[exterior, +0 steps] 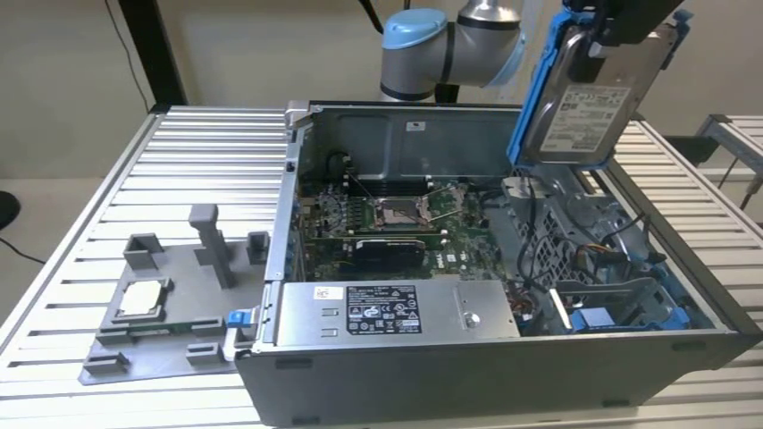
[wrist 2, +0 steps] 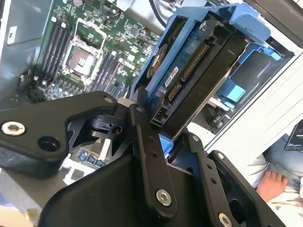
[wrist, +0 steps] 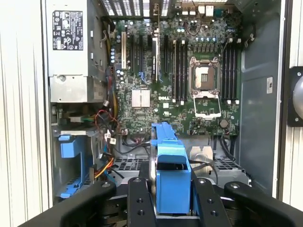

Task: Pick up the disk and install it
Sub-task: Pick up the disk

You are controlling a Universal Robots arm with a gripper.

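The disk [exterior: 582, 100], a silver-grey drive with a white label in a bright blue carrier, hangs upright above the far right corner of the open computer case [exterior: 477, 375]. My gripper [exterior: 632, 27] is shut on its upper end. In the second wrist view the disk [wrist 2: 189, 71] sits edge-on between the black fingers [wrist 2: 144, 142], its connector side showing. In the first wrist view the blue carrier [wrist: 170, 175] is clamped in the gripper [wrist: 171, 194], over the case's interior.
Inside the case lie the motherboard [exterior: 381, 228], a big grey labelled box [exterior: 381, 308] and a drive bay with blue parts [exterior: 608, 313]. A grey fixture [exterior: 167, 313] with a small silver chip [exterior: 141, 298] sits on the slatted table at the exterior view's left. A person's foot [wrist 2: 274, 182] is nearby.
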